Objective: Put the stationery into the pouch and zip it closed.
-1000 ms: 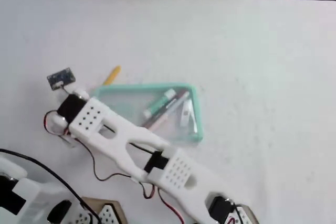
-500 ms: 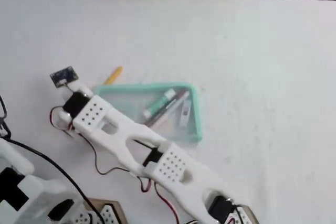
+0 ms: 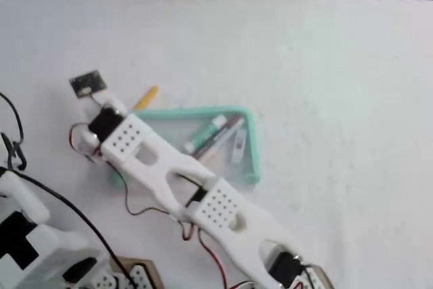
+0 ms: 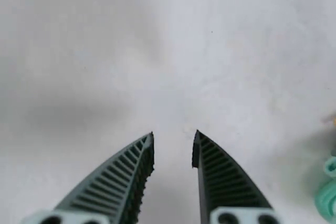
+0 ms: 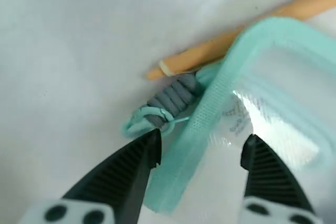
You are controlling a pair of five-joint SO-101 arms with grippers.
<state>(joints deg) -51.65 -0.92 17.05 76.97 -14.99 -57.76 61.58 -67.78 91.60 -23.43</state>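
Right gripper (image 5: 202, 142) stands wide open and empty, jaws astride the far-left corner of the pouch (image 5: 207, 119), the grey zip pull (image 5: 173, 98) just beside one fingertip. Left gripper (image 4: 173, 142) is parted a little, also empty, over bare table, so I judge the right arm the nearer one. The pencil (image 5: 252, 24) lies outside against that corner, long axis running off far-right. The surface is a white table (image 3: 325, 65), with dark room beyond its far edge.

High view: right arm (image 3: 169, 174) hides pouch (image 3: 252, 141) corner & pencil (image 3: 145, 97) end (other end cut off in right wrist view); stationery (image 3: 211, 135) inside too blurry to ID.
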